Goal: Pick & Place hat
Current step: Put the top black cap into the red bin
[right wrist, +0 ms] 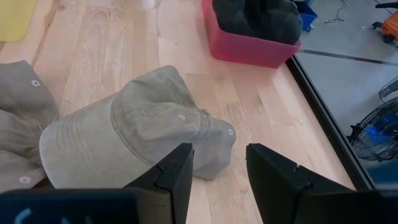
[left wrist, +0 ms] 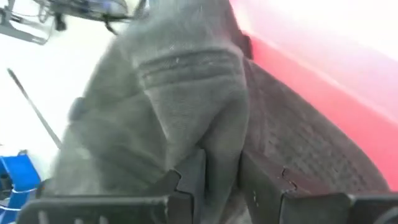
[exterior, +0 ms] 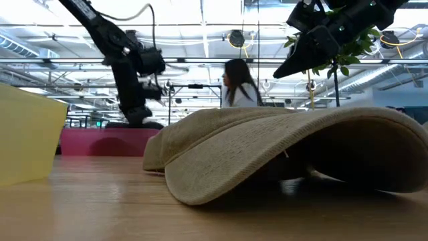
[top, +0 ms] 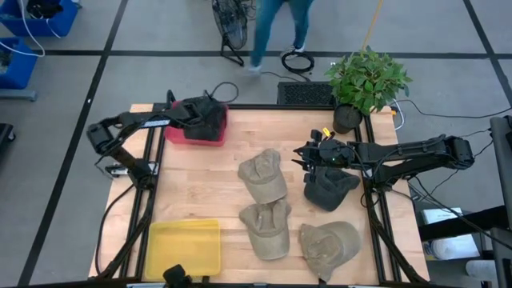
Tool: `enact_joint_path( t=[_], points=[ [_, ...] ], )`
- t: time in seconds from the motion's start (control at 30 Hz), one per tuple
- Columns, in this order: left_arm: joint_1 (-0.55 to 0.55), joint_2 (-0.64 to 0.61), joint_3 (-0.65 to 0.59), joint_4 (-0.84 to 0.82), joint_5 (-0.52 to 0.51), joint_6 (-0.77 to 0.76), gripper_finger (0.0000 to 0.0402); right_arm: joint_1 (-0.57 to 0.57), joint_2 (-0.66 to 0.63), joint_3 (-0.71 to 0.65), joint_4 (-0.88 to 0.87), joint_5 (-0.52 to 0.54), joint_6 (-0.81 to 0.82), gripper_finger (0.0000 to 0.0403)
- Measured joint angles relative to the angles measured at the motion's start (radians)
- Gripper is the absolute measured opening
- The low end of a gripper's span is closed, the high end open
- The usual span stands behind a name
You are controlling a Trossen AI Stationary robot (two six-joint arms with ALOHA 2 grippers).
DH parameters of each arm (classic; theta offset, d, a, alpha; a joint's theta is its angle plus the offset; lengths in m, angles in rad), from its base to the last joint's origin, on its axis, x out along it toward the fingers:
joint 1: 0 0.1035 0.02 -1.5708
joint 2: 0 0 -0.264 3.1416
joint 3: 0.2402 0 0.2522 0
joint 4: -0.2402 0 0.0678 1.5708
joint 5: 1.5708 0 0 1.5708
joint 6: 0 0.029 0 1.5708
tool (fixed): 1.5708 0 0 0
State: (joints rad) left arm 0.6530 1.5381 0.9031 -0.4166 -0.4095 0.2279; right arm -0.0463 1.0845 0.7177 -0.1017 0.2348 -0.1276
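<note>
A dark grey hat [top: 210, 124] sits in the red bin [top: 178, 134] at the table's far left. My left gripper [top: 200, 110] is over the bin and shut on that hat [left wrist: 174, 93]. My right gripper [top: 301, 157] is open and empty above the table, right of centre. A tan hat [right wrist: 137, 130] lies on the table below and ahead of its fingers. Two more tan hats [top: 268, 228] [top: 330, 244] lie nearer the front edge. A second dark hat [top: 328, 188] lies on the table under my right arm. My left gripper pinches a raised fold of the dark grey hat's cloth [left wrist: 219, 155] between its two fingers [left wrist: 194, 177]. The rest of the hat lies in the red bin, against its wall [left wrist: 311, 68]. How many layers are in the fold cannot be told.
A yellow bin [top: 182, 246] stands at the front left corner. A potted plant [top: 364, 80] stands at the far right corner. A person [top: 276, 28] walks on the floor beyond the far edge. Bare wood lies between the red bin and the tan hats.
</note>
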Motion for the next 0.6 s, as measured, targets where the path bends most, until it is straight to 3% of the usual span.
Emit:
enact_joint_path(
  t=[0.27,0.37,0.6],
  points=[
    [-0.004,-0.156,0.002,-0.095,0.020,-0.061,0.0099,0.000,0.000,0.000,0.000,0.000,0.003,0.0134],
    [-0.006,-0.162,0.000,-0.119,0.027,-0.095,0.0099,0.000,0.000,0.000,0.000,0.000,0.007,0.0134],
    [0.005,-0.116,-0.112,0.001,0.025,-0.086,0.0099,0.000,0.000,0.000,0.000,0.000,0.011,0.0134]
  ],
)
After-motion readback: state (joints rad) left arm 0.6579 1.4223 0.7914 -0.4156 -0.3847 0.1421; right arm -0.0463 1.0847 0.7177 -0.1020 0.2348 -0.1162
